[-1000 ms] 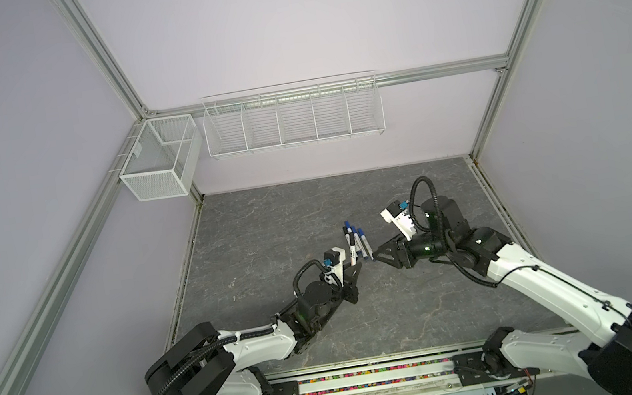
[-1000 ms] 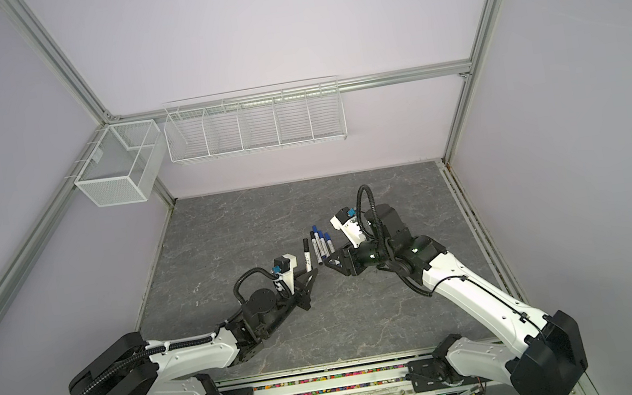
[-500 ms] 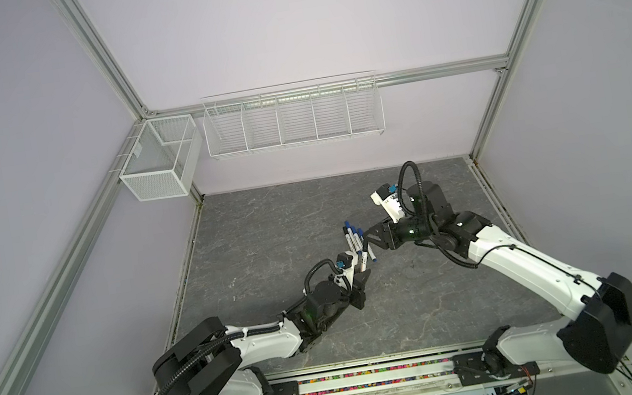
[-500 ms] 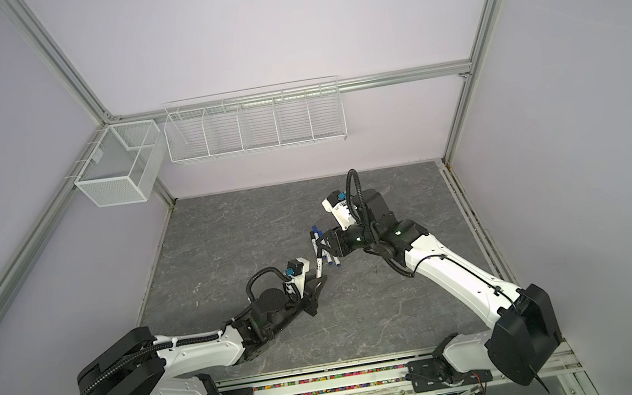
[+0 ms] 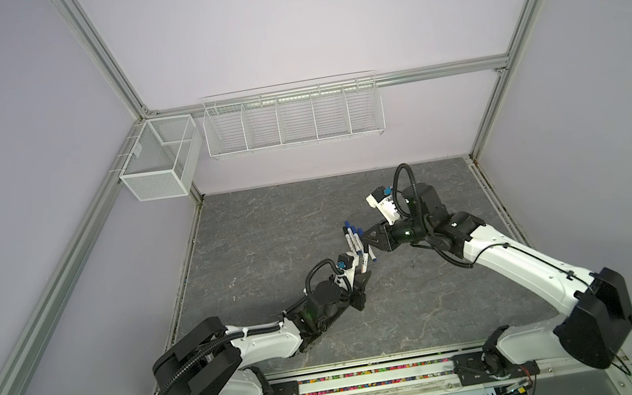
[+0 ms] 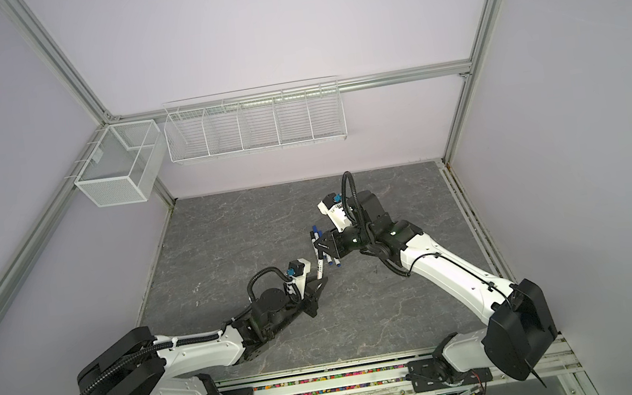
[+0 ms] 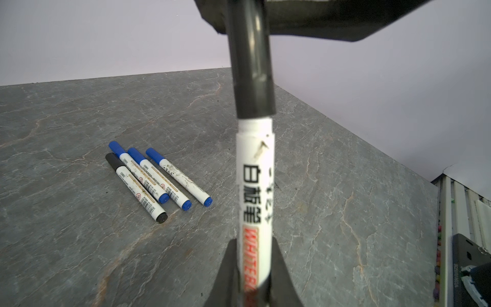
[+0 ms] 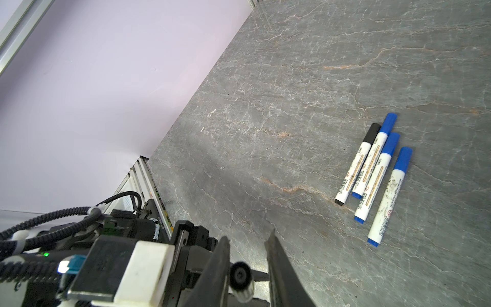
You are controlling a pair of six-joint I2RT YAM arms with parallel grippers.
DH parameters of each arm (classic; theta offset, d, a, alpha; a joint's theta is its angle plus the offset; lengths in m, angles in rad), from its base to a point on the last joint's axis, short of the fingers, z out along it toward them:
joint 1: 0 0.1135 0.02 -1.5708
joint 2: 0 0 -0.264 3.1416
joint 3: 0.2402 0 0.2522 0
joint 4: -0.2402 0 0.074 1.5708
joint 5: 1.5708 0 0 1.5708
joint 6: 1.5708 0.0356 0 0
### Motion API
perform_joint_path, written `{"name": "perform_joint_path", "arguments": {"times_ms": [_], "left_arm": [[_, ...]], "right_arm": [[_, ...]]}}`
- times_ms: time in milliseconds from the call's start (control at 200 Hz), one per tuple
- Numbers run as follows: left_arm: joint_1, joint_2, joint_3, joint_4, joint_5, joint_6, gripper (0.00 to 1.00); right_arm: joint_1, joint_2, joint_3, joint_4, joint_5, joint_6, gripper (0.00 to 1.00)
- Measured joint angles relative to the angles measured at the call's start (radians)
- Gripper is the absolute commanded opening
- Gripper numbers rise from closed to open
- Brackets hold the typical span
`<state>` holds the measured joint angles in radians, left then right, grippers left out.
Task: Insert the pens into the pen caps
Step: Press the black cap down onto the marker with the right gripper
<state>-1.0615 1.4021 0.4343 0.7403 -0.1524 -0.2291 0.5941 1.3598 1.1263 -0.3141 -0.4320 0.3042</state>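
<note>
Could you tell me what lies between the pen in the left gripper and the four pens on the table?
Only bare table; the left wrist view shows nothing between the held pen and the four pens.

Both top views hang high above the front edge and look steeply down on the whole desk (image 5: pixel 267 222), with the wire baskets (image 5: pixel 292 115) in the upper middle. They share nearly everything, with a slight sideways shift between them. The left wrist camera sits close behind the left pincer (image 7: pixel 253 240) and looks along the held pen (image 7: pixel 255 186) toward the wall. The right wrist camera looks past the right pincer (image 8: pixel 249 235), low over the desk. Both wrist views share the four capped pens (image 7: pixel 159 178), seen farther off.
</note>
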Motion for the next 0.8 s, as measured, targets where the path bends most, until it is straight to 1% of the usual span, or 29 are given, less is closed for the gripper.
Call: {"name": "perform_joint_path", "arguments": {"times_ms": [220,445,580,800], "left_arm": [[0.0,0.0,0.0,-0.003,0.0,0.0,0.0],[-0.007,0.0,0.0,-0.013,0.005,0.001,0.0],[-0.008,0.0,0.0,-0.011,0.012,0.003,0.0],[-0.011,0.0,0.0,-0.013,0.014,0.003,0.0]], "right_arm": [[0.013,-0.001,-0.048,0.004,-0.013,0.008,0.22],[0.019,-0.031,-0.088,0.0,-0.018,0.015,0.14],[0.019,-0.04,-0.093,-0.003,-0.026,0.017,0.1],[0.018,-0.04,-0.1,0.001,-0.043,0.016,0.07]]}}
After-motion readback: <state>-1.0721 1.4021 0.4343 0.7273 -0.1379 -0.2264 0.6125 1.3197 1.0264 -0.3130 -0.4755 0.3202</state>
